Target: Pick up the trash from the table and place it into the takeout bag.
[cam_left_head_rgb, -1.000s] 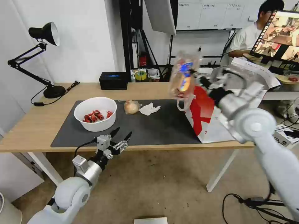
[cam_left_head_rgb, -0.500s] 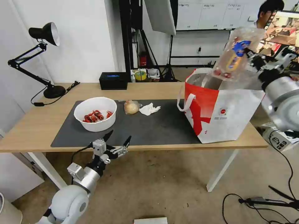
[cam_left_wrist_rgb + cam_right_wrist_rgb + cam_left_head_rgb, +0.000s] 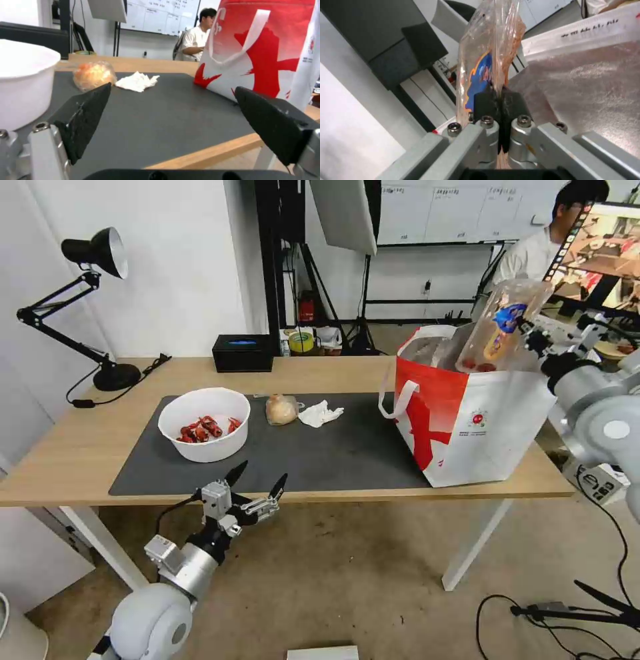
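Since the earlier frame, the clear hinged tray (image 3: 501,323) has been lowered from above the takeout bag (image 3: 480,420) until its lower end sits inside the bag's open mouth. The tray is held upright and slightly tilted, its blue-and-orange label facing the camera and red scraps gathered at its lower end. It is pinched by the right hand (image 3: 533,335), whose black fingers (image 3: 486,105) are pressed together on the tray's edge; the silver foil lining (image 3: 586,82) is seen just beside them.

The bag stands at the right end of the desk (image 3: 73,447), partly on the dark grey mat (image 3: 333,453). On the mat remain the white bowl (image 3: 204,424) of crayfish shells at the left, the small clear bag with a beige lump (image 3: 281,409) and the crumpled tissue (image 3: 320,414) just beside it, all well apart from the takeout bag.

The left hand (image 3: 257,483) is positioned just in front of the desk's near edge, in front of the bowl, with its fingers (image 3: 85,117) spread and nothing between them. A black box (image 3: 243,353) and a desk lamp (image 3: 93,307) are located toward the far left of the desk.
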